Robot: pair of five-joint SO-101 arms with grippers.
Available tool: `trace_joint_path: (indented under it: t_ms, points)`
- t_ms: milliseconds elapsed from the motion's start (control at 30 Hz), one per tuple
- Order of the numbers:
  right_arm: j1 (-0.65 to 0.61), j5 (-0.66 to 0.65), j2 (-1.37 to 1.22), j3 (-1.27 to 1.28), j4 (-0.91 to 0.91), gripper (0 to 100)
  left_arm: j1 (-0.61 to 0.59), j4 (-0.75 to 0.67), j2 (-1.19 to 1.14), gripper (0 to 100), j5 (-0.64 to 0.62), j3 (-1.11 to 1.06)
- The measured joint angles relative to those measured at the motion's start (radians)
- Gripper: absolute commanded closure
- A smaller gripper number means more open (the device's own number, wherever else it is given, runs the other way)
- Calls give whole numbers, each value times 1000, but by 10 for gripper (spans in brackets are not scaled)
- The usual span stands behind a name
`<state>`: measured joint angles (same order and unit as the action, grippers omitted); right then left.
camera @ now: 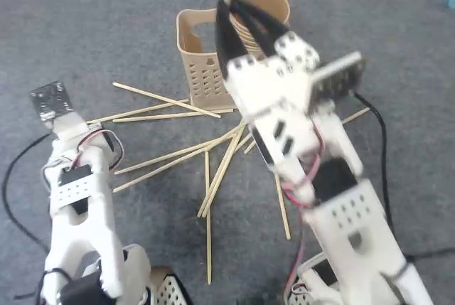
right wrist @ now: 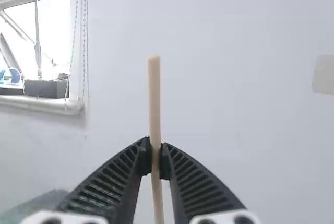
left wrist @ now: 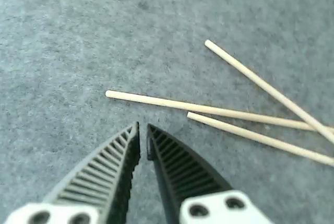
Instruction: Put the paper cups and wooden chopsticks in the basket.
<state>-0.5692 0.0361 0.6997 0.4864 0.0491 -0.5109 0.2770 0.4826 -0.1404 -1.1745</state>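
Chopsticks (camera: 209, 248) lie scattered across the middle of the desk (camera: 398, 56), in front of the basket (camera: 201, 70) near the far edge. Paper cups (camera: 264, 6) stand against it, in or beside I cannot tell. Each stick looks light, stiff and smooth, best pinched near mid-length. The right gripper (right wrist: 155, 153), up over the basket, is clamped on one upright chopstick (right wrist: 153, 98). The left gripper (left wrist: 143, 127), closed to a narrow slit and empty, points down near the left edge, beside another chopstick's end.

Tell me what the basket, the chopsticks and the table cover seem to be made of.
Basket: probably moulded plastic, matte beige, with regular slots. Chopsticks: pale bare wood, apparently unvarnished, no shine. Table cover: grey felt or short carpet, judging by its fuzzy texture.
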Motion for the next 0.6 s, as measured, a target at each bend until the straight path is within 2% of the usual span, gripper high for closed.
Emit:
trace_joint_path:
  t_ms: [133, 367, 467, 600]
  points:
    - [0, 3, -236, -192, -34, 991, -5, -5, 0, 770, -58, 0]
    - [23, 3, -709, -516, -34, 991, -8, -5, 0, 772, -123, 0]
    - [68, 3, -795, -531, -9, 991, -8, -5, 0, 772, -127, 0]
    - [101, 3, -813, -532, 117, 991, -8, -5, -20, 770, -129, 3]
